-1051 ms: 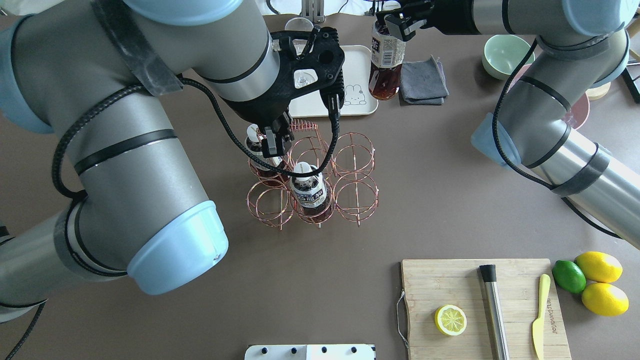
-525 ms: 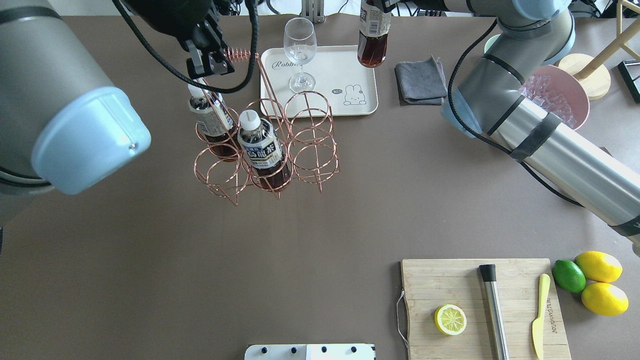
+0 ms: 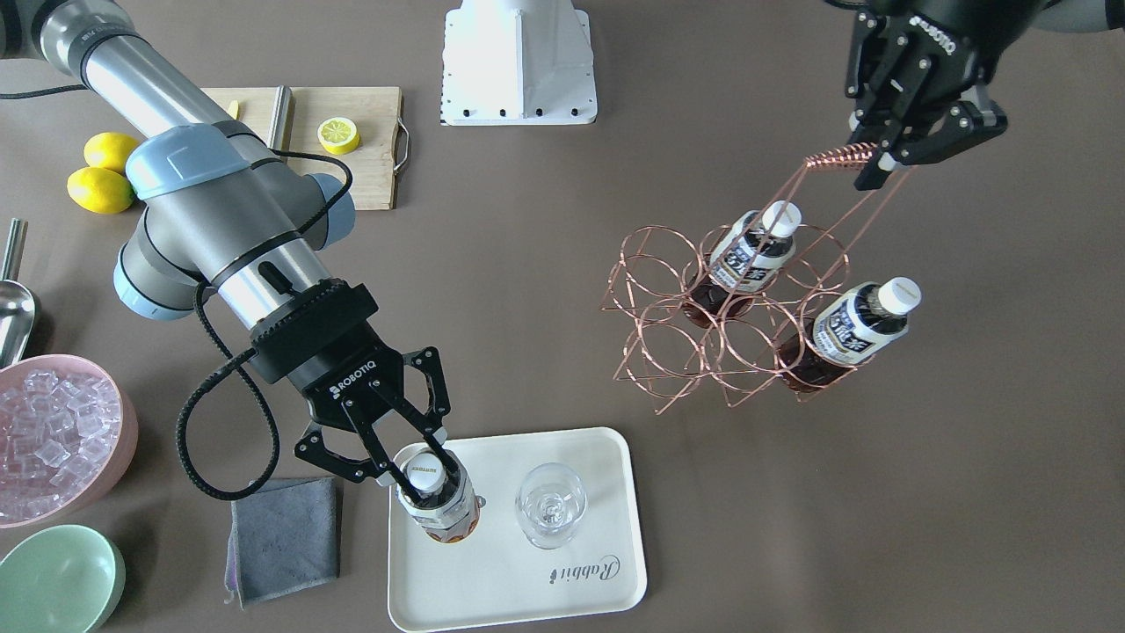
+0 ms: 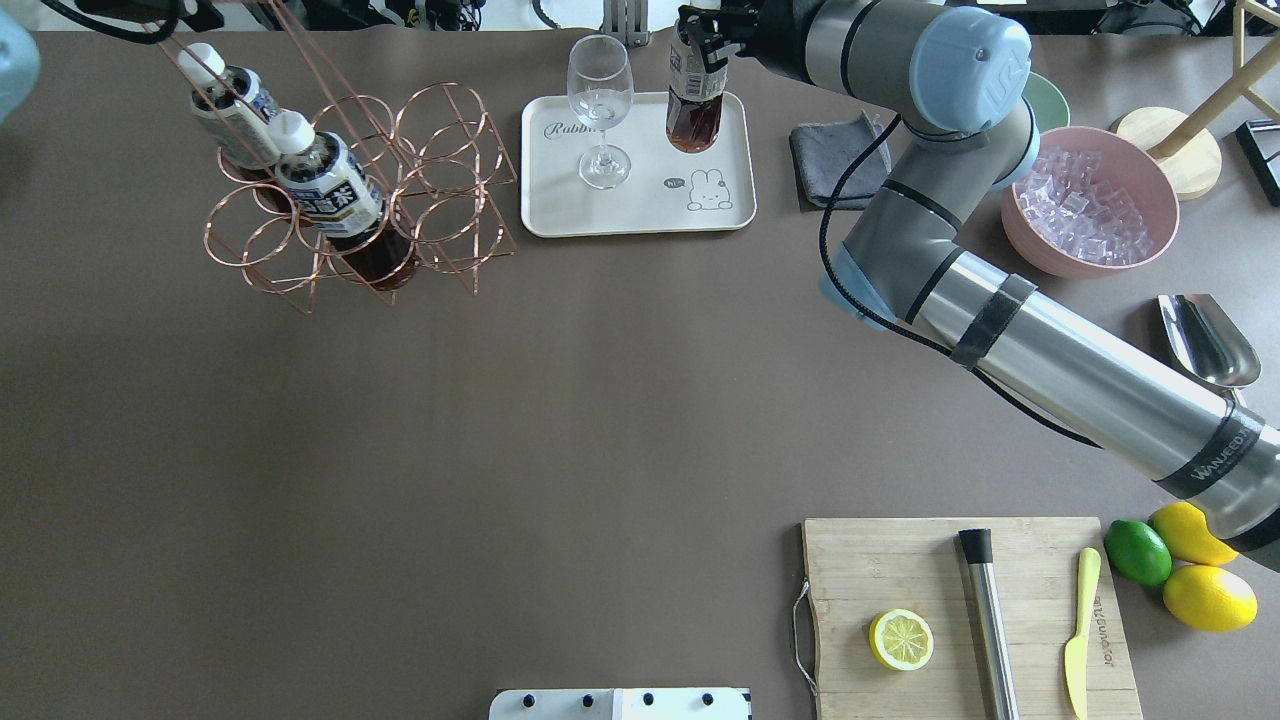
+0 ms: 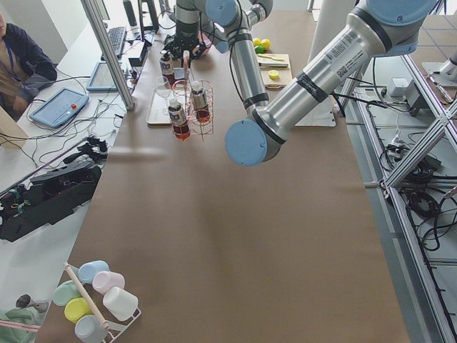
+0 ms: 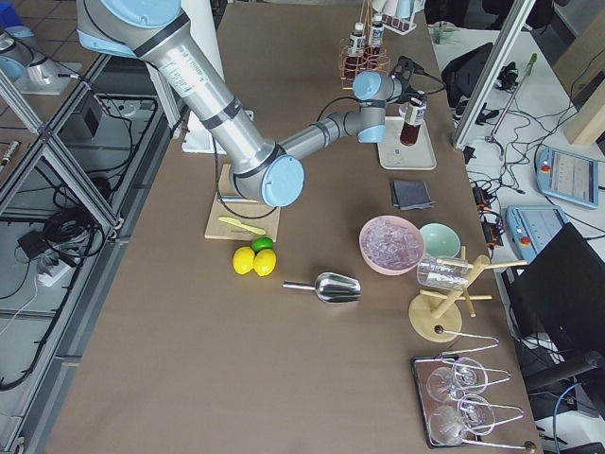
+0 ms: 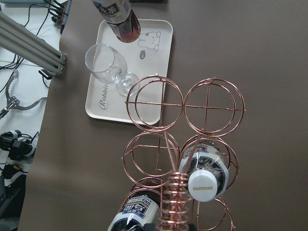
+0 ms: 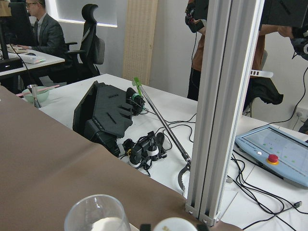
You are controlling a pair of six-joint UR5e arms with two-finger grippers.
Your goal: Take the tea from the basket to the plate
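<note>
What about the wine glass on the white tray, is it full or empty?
Empty. The wine glass stands upright on the tray, and its clear bowl shows no liquid.

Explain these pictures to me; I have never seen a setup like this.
These are two robot arms at a brown table, each ending in a two-finger gripper. One camera looks down from behind the robot, one faces it, two look along the table from its ends, and one sits on each wrist. The right gripper is shut on the tea near its cap, holding it upright over the plate beside a wine glass; whether it touches down I cannot tell. The left gripper holds the basket by its coiled handle, tilted, with two more bottles in it. Also on the table: a cutting board, lemons, a bowl of ice.
</note>
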